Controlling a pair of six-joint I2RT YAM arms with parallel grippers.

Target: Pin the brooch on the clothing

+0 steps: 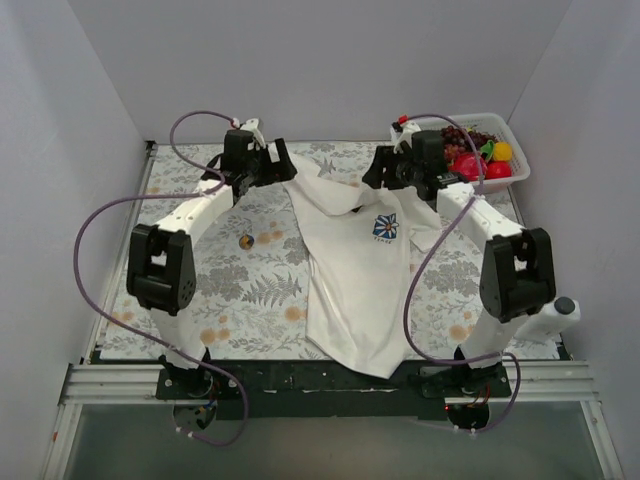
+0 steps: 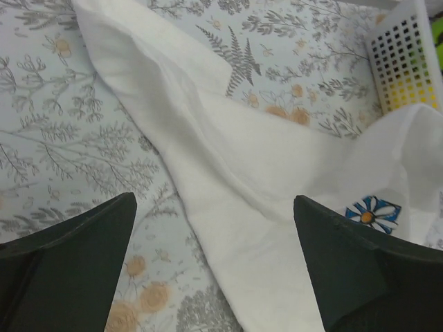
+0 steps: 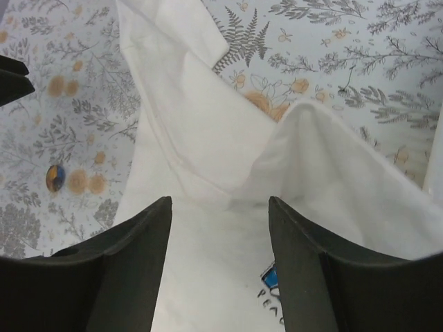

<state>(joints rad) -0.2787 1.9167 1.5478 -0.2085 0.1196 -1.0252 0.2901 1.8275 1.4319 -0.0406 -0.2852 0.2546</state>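
white shirt point(image 1: 360, 270) lies rumpled; both jaws stand open, empty. left gripper point(image 2: 214, 200) should take brooch point(image 1: 246, 241) by its rim, gently.

The brooch point(image 1: 245, 241) is too small to show its detail; the daisy print point(image 3: 268, 277) is in full view, clear of the right gripper point(image 3: 220, 204).

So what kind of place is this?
Probably a robot test booth: plain white walls box in a floral mat, and a left arm and right arm are bolted to a metal rail.
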